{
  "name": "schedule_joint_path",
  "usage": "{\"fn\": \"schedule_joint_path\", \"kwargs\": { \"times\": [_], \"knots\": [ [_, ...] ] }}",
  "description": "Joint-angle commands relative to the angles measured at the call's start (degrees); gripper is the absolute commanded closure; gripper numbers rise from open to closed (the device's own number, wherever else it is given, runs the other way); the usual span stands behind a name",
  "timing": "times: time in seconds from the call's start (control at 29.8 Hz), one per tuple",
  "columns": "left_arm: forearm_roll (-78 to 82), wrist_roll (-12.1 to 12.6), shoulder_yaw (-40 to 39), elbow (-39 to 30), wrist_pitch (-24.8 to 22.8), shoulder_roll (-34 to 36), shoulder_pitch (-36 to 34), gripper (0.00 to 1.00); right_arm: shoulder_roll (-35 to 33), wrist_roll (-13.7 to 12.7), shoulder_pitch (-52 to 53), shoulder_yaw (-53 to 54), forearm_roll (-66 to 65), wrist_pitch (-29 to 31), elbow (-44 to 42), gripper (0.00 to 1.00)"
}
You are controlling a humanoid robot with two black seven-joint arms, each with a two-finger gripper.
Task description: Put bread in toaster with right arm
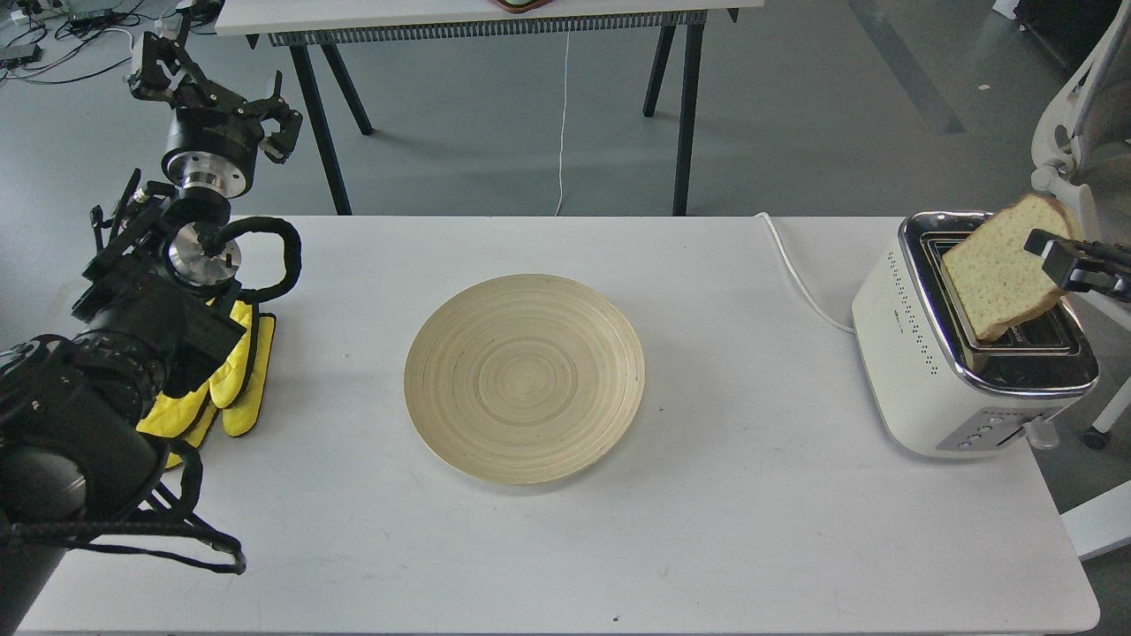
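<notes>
Head view: the bread (1003, 278) is held tilted over the toaster (963, 353), its lower corner dipped into a slot, clamped at its upper edge by the right gripper (1047, 252). The left gripper (216, 84) is raised beyond the worktop (707, 495), fingers spread, with nothing grasped.
</notes>
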Motion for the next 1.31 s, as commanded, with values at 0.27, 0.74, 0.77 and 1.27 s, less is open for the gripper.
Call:
{"fn": "schedule_joint_path", "kwargs": {
  "times": [0.27,0.74,0.77,1.27],
  "knots": [
    [0.00,0.00,0.00,0.00,0.00,0.00,0.00,0.00,4.16,0.28,0.15,4.63,10.17,-5.01,0.03,0.01],
    [0.00,0.00,0.00,-0.09,0.00,0.00,0.00,0.00,33.60,0.11,0.23,20.20,41.73,-6.16,-15.51,0.00],
    [0.00,0.00,0.00,0.00,0.00,0.00,0.00,0.00,35.18,0.11,0.23,20.81,43.58,-5.98,-16.84,0.00],
    [0.00,0.00,0.09,-0.09,0.00,0.18,0.00,0.00,59.63,-0.51,1.99,50.08,58.80,16.52,-48.31,0.00]
  ]
}}
